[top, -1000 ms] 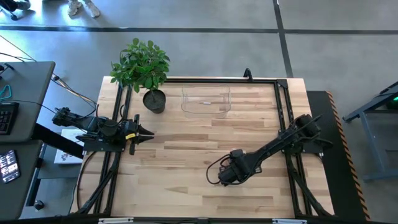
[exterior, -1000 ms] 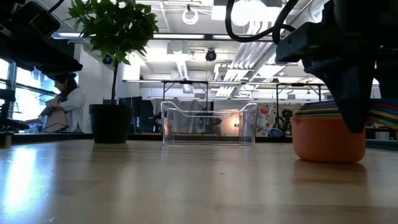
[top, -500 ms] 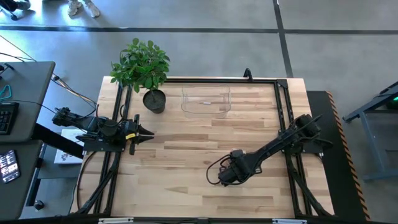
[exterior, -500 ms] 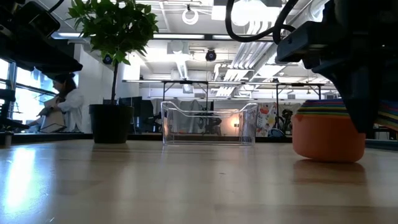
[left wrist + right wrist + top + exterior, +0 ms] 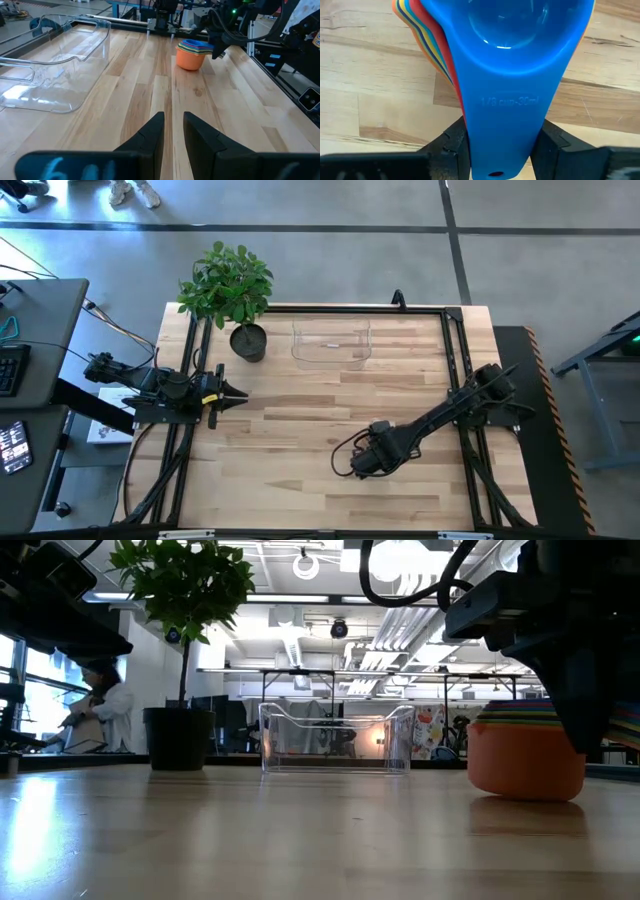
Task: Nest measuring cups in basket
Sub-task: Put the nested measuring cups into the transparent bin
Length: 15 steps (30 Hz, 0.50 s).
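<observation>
surface: wooden table [image 5: 300, 420] | on it: basket [image 5: 330, 343], plant pot [image 5: 248, 341], measuring cups [image 5: 527, 755]

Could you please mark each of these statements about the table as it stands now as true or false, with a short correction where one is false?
1. The measuring cups are nested in one stack, with an orange cup at the bottom. True.
2. The stack of cups already sits inside the basket. False: the basket holds no cups, and the stack is out on the table, well away from it.
3. The right gripper has its fingers on either side of the stacked handles, a blue one on top. True.
4. The left gripper is holding a cup. False: nothing is between its fingers, and it waits at the table's left edge.
5. The potted plant stands to the right of the basket in the high view. False: it stands to the left.
</observation>
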### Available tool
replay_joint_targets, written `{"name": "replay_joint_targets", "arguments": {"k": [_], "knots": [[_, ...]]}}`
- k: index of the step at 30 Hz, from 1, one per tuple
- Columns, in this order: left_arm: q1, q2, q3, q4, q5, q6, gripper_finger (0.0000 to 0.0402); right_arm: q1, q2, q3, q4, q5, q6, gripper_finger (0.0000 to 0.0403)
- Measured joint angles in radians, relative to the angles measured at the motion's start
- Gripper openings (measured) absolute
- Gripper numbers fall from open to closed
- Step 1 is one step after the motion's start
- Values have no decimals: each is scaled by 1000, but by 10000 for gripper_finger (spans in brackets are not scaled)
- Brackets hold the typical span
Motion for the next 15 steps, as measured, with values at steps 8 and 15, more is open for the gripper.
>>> {"name": "replay_joint_targets", "arguments": {"k": [8, 15], "knots": [[0, 0, 0, 0, 0, 0, 62, 0, -2, 0, 9, -17, -9, 128], [0, 0, 0, 0, 0, 0, 62, 1, -3, 13, 23, 13, -11, 128]]}}
